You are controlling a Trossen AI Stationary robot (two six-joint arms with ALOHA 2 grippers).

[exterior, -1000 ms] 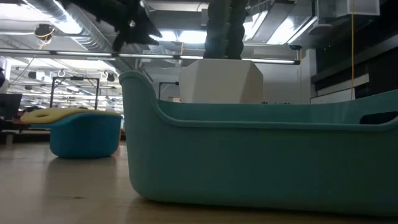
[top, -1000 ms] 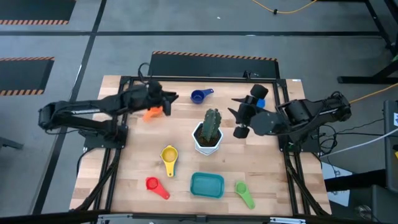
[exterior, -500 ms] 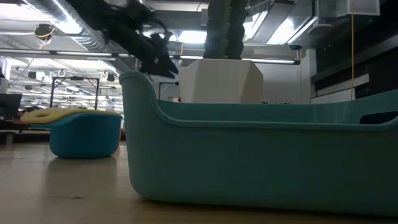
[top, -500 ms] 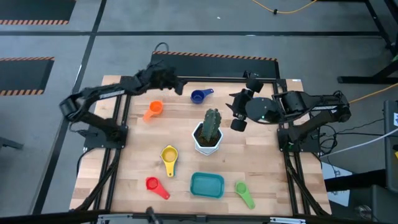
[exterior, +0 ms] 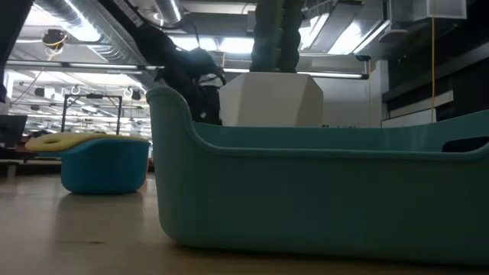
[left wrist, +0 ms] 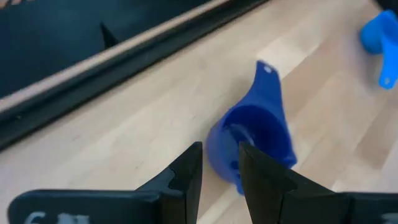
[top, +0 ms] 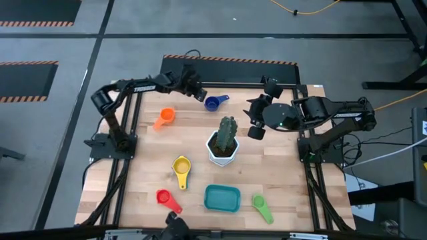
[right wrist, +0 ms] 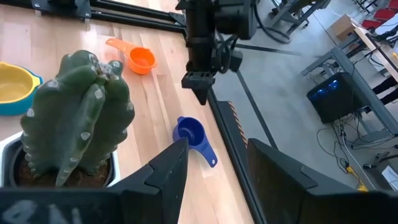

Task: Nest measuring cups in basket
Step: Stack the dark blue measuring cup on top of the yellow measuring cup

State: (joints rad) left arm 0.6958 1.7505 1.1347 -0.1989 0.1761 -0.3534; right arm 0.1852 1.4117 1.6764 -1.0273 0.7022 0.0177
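A dark blue measuring cup [top: 213,103] lies on the table near the far edge, handle toward the right. My left gripper [top: 199,94] hovers just left of it, tipped down, its fingers a narrow gap apart with nothing between them; in the left wrist view the cup [left wrist: 255,134] shows past the fingertips [left wrist: 221,163]. My right gripper [top: 253,119] hangs open above the table, right of the cactus. The orange cup [top: 164,118], the yellow cup [top: 181,167] sitting in a light blue one, the red cup [top: 167,199] and the green cup [top: 263,208] rest on the table. The teal basket [top: 222,197] stands near the front edge.
A white pot with a green cactus [top: 224,141] stands mid-table between the cups and the basket. Another light blue cup [left wrist: 380,36] lies farther right along the far side. Black frame rails [top: 227,83] run along the table's edges.
My left gripper has swung from above the orange cup toward the table's far edge and to the right, sinking and tipping down, and now sits beside the dark blue cup. No cup has moved.
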